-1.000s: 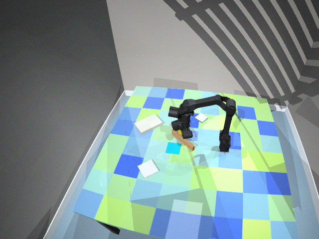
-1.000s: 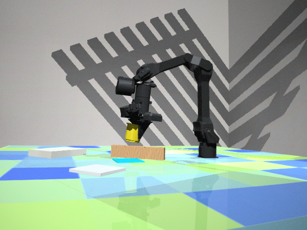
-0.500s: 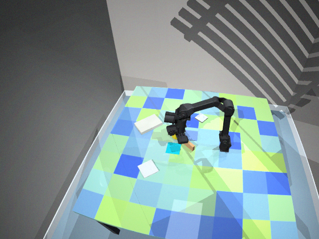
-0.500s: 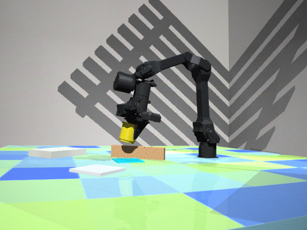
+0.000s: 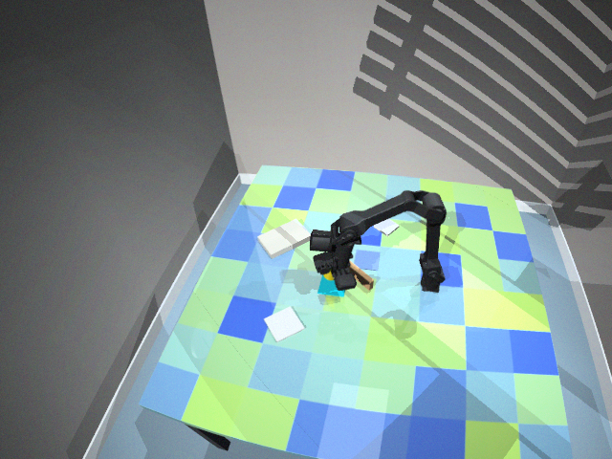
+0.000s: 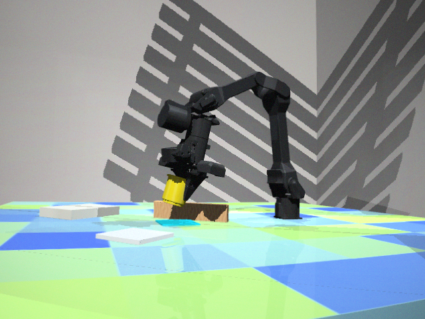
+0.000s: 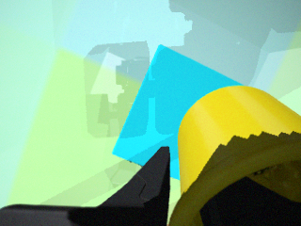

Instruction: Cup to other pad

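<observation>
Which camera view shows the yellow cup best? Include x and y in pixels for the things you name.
The exterior view: the yellow cup (image 5: 328, 276) (image 6: 174, 191) (image 7: 235, 115) appears nearly whole there, slightly tilted. The top view shows only a sliver below the arm; the wrist view cuts it off at the frame edge.

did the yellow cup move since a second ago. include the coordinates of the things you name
Yes: the yellow cup (image 5: 328, 276) (image 6: 174, 190) (image 7: 235, 118) now hangs lower against the wooden block (image 5: 361, 276) (image 6: 212, 211) in the exterior view.
</observation>
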`<act>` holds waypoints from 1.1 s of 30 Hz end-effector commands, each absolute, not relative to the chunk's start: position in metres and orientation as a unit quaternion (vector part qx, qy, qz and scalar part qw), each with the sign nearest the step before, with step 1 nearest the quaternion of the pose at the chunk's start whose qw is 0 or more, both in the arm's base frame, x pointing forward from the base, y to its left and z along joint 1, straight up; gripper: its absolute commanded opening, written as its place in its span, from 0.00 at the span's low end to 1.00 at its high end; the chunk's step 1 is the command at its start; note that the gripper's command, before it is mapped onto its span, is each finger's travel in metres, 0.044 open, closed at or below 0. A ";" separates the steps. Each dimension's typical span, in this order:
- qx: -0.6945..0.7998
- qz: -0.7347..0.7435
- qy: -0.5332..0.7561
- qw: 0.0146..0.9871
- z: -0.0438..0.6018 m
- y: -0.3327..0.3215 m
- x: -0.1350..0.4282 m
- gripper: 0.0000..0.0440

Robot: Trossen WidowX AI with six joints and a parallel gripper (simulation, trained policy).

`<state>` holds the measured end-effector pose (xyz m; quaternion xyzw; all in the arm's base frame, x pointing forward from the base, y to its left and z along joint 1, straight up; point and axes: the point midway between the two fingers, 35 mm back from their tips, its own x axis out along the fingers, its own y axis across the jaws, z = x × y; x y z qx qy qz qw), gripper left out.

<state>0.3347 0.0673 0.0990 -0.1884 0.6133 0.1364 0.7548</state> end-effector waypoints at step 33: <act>-0.153 0.142 0.571 0.794 0.107 0.067 0.322 0.38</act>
